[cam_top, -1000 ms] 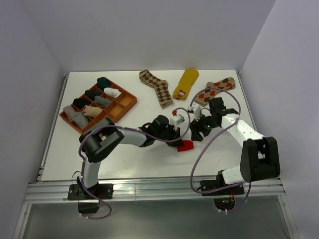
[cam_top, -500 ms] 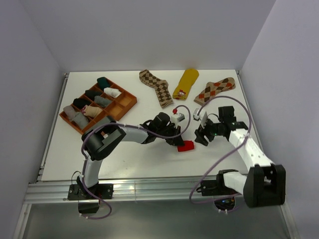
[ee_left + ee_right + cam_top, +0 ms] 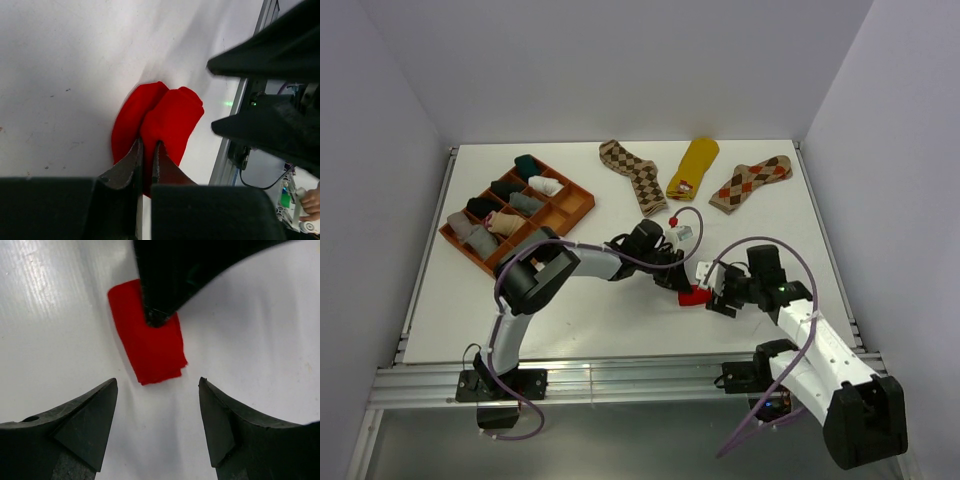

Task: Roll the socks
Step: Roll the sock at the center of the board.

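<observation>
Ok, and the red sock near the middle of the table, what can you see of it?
The red sock is plain bright red fabric, folded into a small compact bundle lying on the white table. The left wrist view shows two rounded lobes. The left gripper is shut on its edge, pinching the fabric. The right gripper is open just short of it, not touching.

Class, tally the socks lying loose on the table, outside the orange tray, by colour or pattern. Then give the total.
Brown argyle socks: 2
Mustard yellow sock: 1
Red sock: 1
Total: 4
</observation>
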